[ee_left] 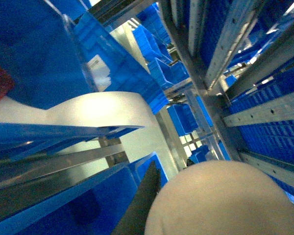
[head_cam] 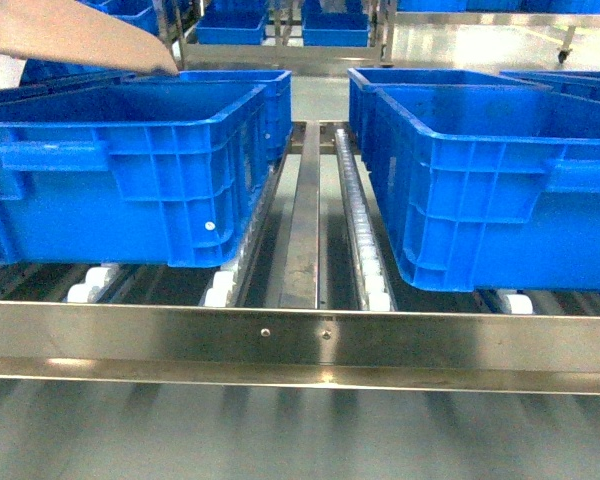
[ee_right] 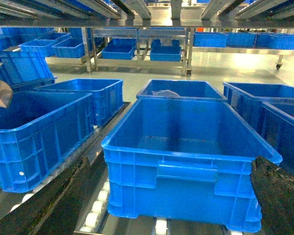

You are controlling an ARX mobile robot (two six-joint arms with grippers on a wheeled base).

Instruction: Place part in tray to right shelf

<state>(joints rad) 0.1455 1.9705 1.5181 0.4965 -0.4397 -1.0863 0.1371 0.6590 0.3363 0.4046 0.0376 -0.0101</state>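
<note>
My left arm holds the tray high over the left crate at the rear left of the right shelf; that gripper is clamped. My right gripper is spread wide, empty, facing the middle crate. The part is hidden. Judging by this, I am tipping; next I tilt the lip down inside the crate.

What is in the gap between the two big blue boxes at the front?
In the head view, between the left crate and the right crate run a steel bar and a white roller track. Nothing sits on them.
</note>
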